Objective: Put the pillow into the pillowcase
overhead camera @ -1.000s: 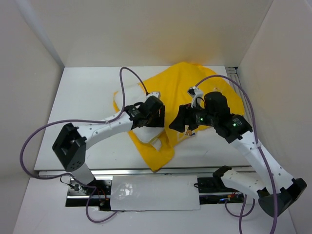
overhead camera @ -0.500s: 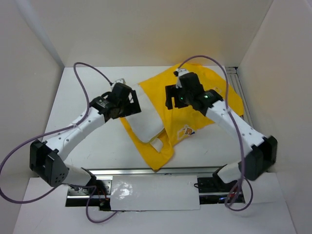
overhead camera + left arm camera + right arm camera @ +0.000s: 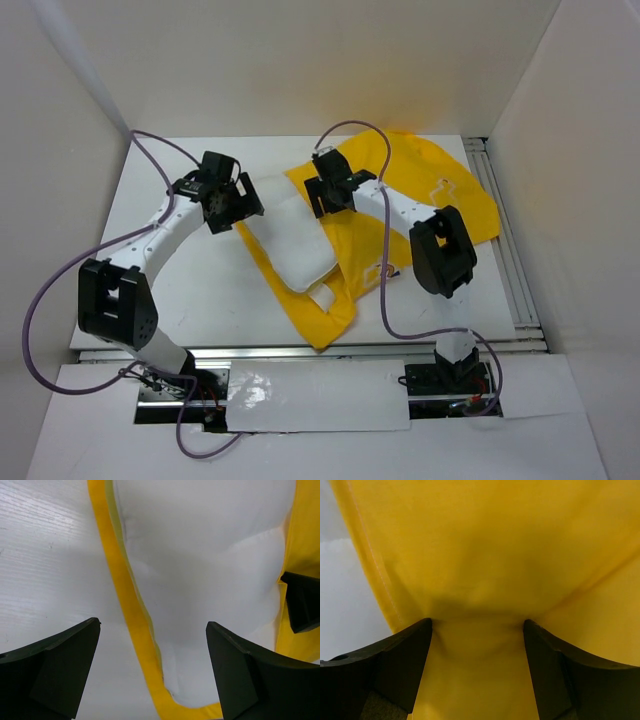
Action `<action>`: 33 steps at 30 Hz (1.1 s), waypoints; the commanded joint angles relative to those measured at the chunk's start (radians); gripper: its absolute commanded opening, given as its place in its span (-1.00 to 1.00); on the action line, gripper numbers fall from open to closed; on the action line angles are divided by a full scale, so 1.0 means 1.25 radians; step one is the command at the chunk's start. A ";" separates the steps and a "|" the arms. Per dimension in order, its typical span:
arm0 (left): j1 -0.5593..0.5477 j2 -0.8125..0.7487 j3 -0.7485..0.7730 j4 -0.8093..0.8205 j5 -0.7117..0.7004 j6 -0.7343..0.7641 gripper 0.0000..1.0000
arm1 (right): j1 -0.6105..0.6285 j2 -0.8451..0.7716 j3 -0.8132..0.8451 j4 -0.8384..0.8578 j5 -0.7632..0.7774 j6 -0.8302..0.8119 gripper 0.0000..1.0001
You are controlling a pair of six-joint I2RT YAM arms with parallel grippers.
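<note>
Since swinging rearward, left claw (image 3: 152, 625) gapes empty above pillow (image 3: 210, 555), right claw (image 3: 477, 622) wide on pillowcase (image 3: 485, 540).

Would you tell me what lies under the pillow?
The pillowcase: yellow fabric shows beside the pillow along its left and near edges; anything beneath its middle is covered.

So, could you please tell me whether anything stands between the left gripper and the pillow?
Nothing visible does. The open left gripper hangs tilted over the left edge of the pillow, whose white fabric lies bare below it. Only the yellow pillowcase edge runs alongside the pillow's rim.
</note>
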 commanded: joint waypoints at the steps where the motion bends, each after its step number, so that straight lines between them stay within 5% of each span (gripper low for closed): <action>1: 0.025 -0.008 -0.012 0.037 0.036 0.033 1.00 | -0.005 -0.029 -0.080 -0.003 -0.013 0.050 0.61; 7: 0.051 -0.055 -0.098 0.064 0.069 0.033 1.00 | 0.048 -0.208 -0.412 0.099 -0.124 0.168 0.61; 13: 0.059 -0.105 -0.166 0.072 0.085 0.033 1.00 | 0.177 -0.309 -0.478 0.073 -0.079 0.208 0.61; 21: 0.059 -0.179 -0.249 0.047 0.063 0.018 1.00 | 0.220 -0.278 -0.219 -0.010 0.109 0.191 0.65; 33: 0.049 -0.147 -0.333 0.139 0.130 0.018 1.00 | 0.228 -0.008 0.137 -0.001 0.070 0.028 0.68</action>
